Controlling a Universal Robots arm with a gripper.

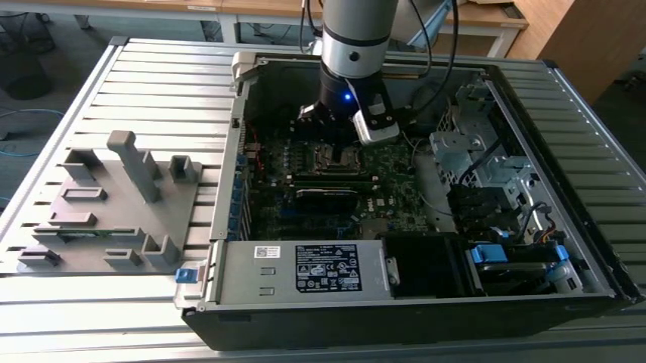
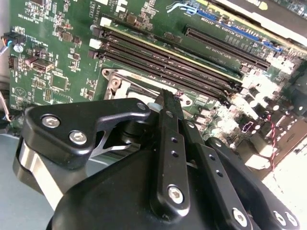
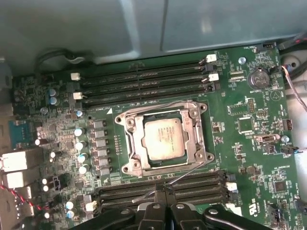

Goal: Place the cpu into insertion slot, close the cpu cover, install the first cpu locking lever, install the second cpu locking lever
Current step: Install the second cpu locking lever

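Tool (image 3: 164, 191), fingers pressed shut and empty, is held by the slot (image 3: 165, 138); cpu (image 3: 164, 138) is seated, cover (image 3: 137, 143) closed, 1 lever (image 3: 184, 175) seemingly unlatched.

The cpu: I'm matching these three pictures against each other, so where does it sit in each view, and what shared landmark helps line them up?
Exterior view: the cpu is a small pale square in the socket just below the gripper.
First wrist view: it lies at the picture's middle, inside the closed cpu cover.
Second wrist view: I cannot make it out; the gripper blocks the socket.
Shared landmark: the long black memory slots beside the socket.
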